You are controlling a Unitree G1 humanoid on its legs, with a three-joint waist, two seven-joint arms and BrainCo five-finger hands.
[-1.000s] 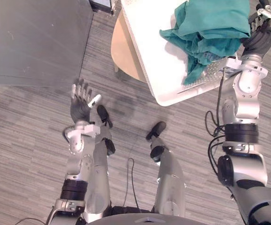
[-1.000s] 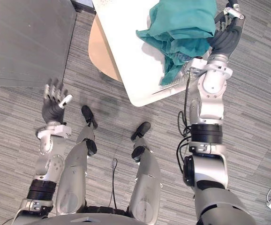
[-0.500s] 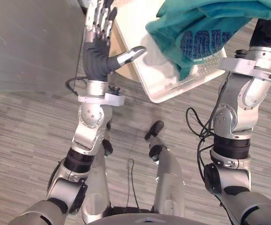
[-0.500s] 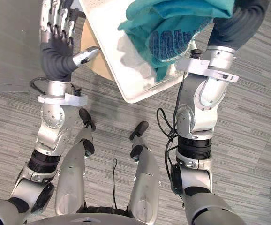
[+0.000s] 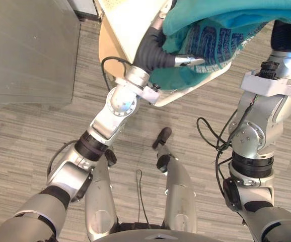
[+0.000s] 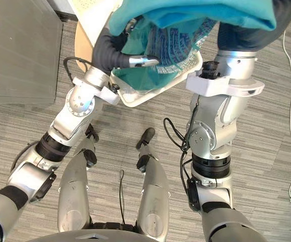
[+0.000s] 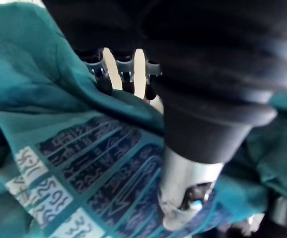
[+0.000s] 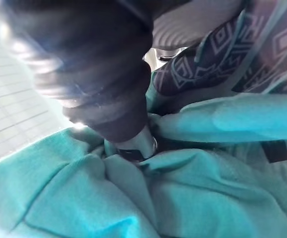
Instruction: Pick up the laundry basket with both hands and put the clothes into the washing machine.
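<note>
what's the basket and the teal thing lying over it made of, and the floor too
Laundry basket: looks like rigid white plastic, smooth and matt, with small perforations near the rim. Teal garment: soft fabric, folding and draping, with a dark blue printed panel. Floor: grey and streaked, carpet or wood-look planks; cannot tell which.

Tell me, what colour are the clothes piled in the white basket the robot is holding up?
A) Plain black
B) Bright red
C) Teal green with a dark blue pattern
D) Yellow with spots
C: the clothes bunched in the white basket are teal green, and a dark blue printed patch shows on the cloth.
</note>
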